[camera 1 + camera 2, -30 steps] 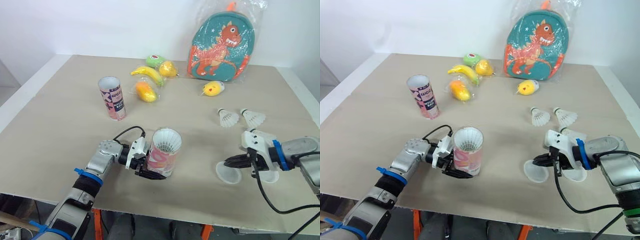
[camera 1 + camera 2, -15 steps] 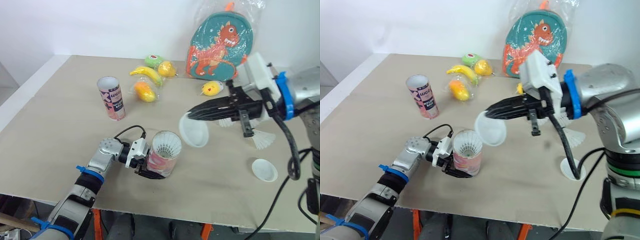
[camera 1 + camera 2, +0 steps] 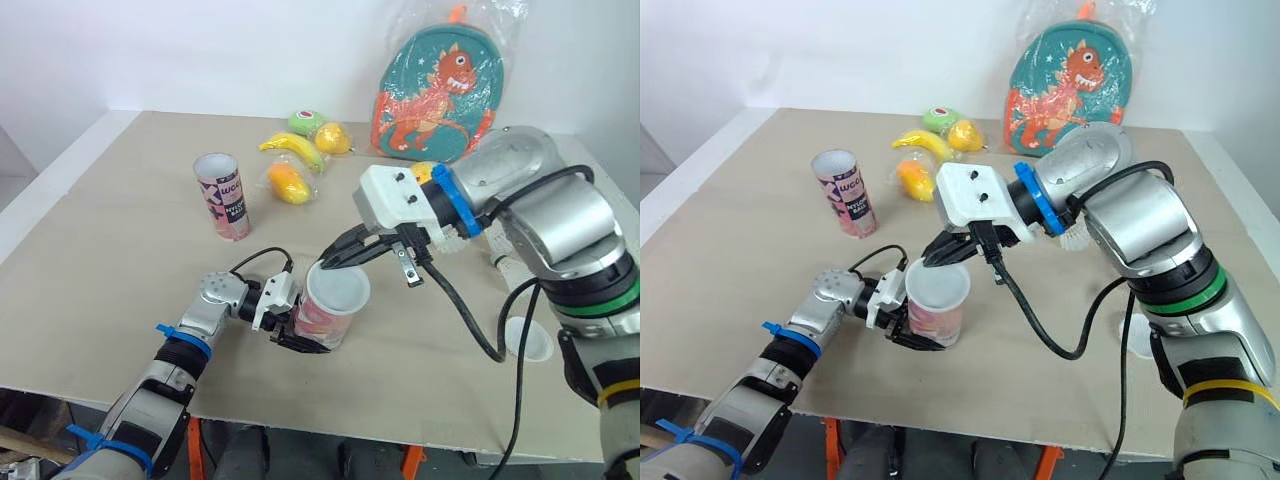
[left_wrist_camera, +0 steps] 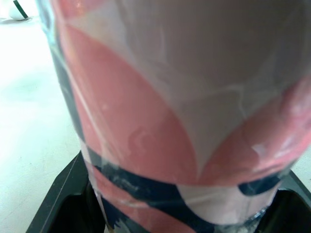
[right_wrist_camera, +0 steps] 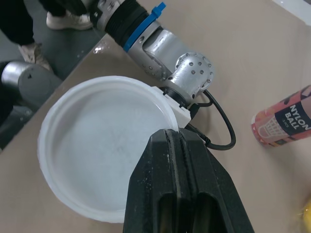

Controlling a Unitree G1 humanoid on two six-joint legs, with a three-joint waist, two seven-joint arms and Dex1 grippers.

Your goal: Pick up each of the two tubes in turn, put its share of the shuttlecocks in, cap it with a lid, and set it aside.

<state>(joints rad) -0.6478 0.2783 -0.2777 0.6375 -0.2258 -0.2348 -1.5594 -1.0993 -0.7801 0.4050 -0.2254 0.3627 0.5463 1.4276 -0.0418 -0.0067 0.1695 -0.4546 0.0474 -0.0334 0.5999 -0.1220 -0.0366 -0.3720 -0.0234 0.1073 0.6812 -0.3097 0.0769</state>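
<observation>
Capping the first tube, by my read. Near the table's front edge, the left pincer (image 3: 303,335) is clenched low on the tube (image 3: 325,318) and holds it upright. The right pincer (image 3: 335,258) is pinched on the rim of the lid (image 3: 338,287), which lies flat across the tube's mouth. I can't tell if the lid is seated or just resting there.

The next move likely calls for a straight press down to snap the lid on while the left pincer braces the tube. After that the right pincer lets go and the tube goes aside. The risk is a tilted lid or the tube slipping in the low grip.

The tube is pink and white with a dark blue band near the base, under glossy film that probably makes it slick. Its contents are hidden under the lid.

The second lid (image 3: 527,339) lies flat toward the front right corner. The second tube (image 3: 224,197) stands open and uncapped on the left side, mid-table. A banana (image 3: 293,148) lies with other toy fruit toward the far edge. A bagged backpack (image 3: 440,92) stands at the far edge, right of centre.
</observation>
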